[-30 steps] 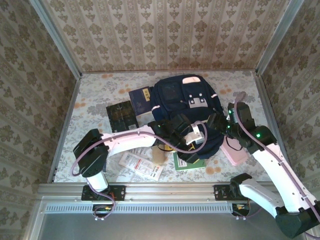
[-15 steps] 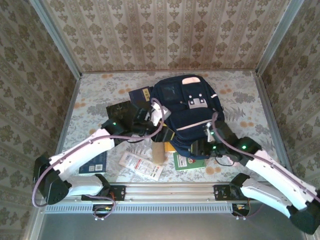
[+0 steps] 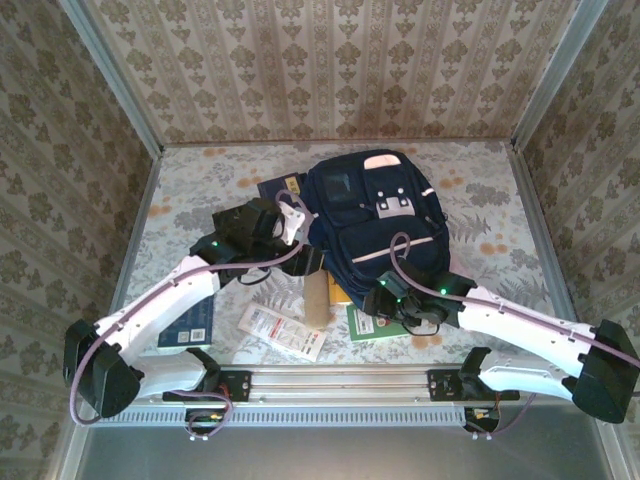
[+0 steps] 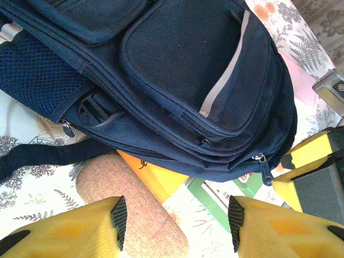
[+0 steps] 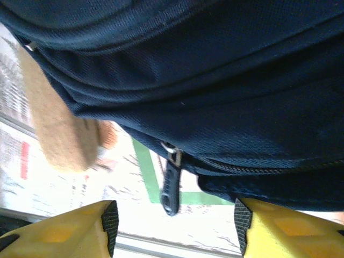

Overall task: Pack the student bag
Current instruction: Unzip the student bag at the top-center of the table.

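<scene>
The student bag [image 3: 370, 215] lies flat mid-table: navy, with a pale stripe and white buckle patches. My left gripper [image 3: 308, 264] hangs at its near-left corner. In the left wrist view this gripper [image 4: 177, 221] is open, with nothing between its fingers; the bag [image 4: 177, 70] fills the area above it. My right gripper [image 3: 380, 299] sits at the bag's near edge. It is also open [image 5: 176, 226]. A dark zipper pull [image 5: 171, 185] dangles from the bag [image 5: 215, 80] between the fingers, touching neither.
Partly under the bag's near edge lie a tan pencil case [image 3: 317, 300], a yellow book [image 4: 153, 177] and a green book [image 3: 375, 325]. A white packet [image 3: 283, 332] and a blue book [image 3: 195, 325] lie near left. A dark book [image 3: 280, 190] lies at the bag's far left.
The left arm pulled back from across the bag's front to its near-left corner. The right arm swung down and left to the bag's near edge. Both grippers stayed open.
</scene>
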{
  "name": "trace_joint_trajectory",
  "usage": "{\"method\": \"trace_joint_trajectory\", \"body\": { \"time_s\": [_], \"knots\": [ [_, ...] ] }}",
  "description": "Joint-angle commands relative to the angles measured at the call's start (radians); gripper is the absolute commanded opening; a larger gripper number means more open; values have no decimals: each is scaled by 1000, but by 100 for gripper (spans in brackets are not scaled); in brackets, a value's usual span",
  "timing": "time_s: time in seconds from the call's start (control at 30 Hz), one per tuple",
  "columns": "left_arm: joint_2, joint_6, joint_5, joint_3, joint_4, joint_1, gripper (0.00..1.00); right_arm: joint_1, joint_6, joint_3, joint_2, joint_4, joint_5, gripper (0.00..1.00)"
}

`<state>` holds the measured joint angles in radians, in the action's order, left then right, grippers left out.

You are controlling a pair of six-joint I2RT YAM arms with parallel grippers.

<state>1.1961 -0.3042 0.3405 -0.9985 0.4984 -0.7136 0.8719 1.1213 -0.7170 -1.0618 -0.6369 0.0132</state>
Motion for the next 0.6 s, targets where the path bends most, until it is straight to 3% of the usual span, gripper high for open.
{"method": "trace_joint_trajectory", "body": {
  "time_s": [0.0, 0.13, 0.23, 0.33, 0.57],
  "knots": [
    [-37, -24, 15, 4, -6, 19, 55, 11, 236, 111, 106, 147, -15, 58],
    [-50, -42, 25, 7, -17, 32, 55, 81, 422, 230, 220, 323, 99, 54],
    [-64, -48, 24, 21, -20, 33, 55, 146, 445, 223, 202, 303, 197, 58],
    [-77, -45, 20, 28, -15, 34, 55, 167, 467, 259, 153, 388, 213, 58],
    [-102, -39, 2, 35, -6, 32, 56, 167, 462, 272, 73, 464, 249, 48]
  ]
}}
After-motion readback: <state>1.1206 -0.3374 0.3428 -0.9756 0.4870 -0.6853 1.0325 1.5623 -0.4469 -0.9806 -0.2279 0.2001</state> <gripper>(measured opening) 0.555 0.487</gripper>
